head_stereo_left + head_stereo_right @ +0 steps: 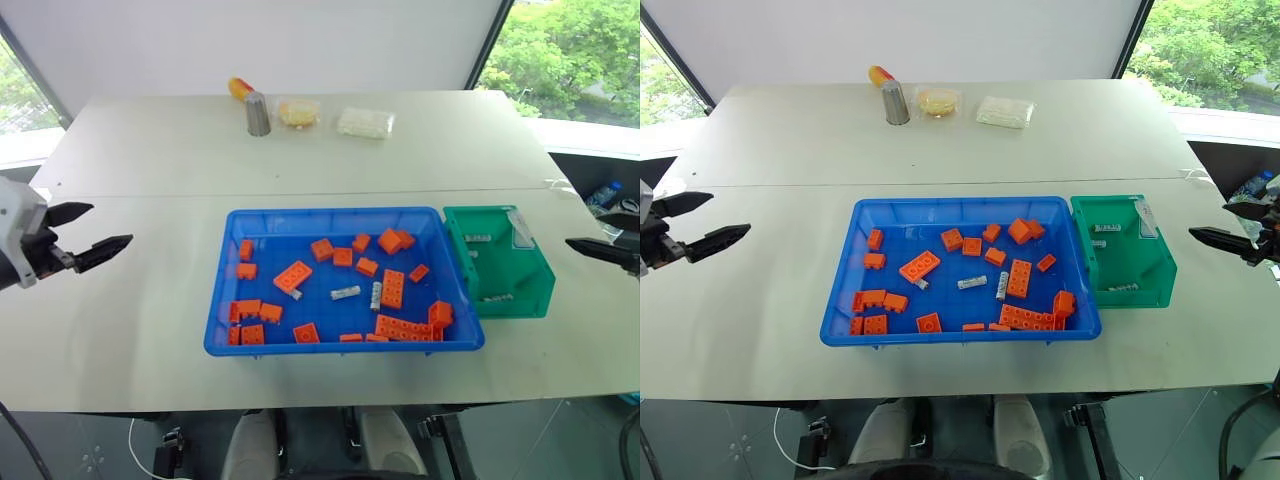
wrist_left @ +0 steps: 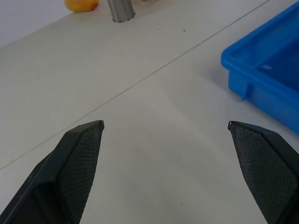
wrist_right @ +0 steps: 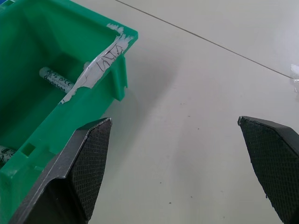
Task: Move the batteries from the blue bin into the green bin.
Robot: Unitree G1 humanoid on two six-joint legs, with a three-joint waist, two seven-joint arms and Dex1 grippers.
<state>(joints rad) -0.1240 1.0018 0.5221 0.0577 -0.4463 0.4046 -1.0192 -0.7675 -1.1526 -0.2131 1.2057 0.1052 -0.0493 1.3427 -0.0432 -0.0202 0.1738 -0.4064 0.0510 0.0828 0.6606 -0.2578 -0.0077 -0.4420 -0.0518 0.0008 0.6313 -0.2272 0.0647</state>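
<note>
Three batteries (image 1: 345, 293) lie among orange bricks (image 1: 293, 275) in the blue bin (image 1: 330, 216); two more rest in the green bin (image 1: 540, 299) touching its right side; left claw (image 1: 88, 234) and right claw (image 1: 1222, 226) hover wide open, empty, over the tabletop (image 1: 130, 170).

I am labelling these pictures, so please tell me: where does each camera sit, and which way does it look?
Left and right eye views: on the head, looking forward and down at the table, the blue bin and the green bin; the left gripper and right gripper show at the sides.
Left wrist view: on the left wrist, looking past its open fingers at the blue bin's corner.
Right wrist view: on the right wrist, looking past its open fingers at the green bin holding batteries.
Shared: both wrist views show the table.
</note>
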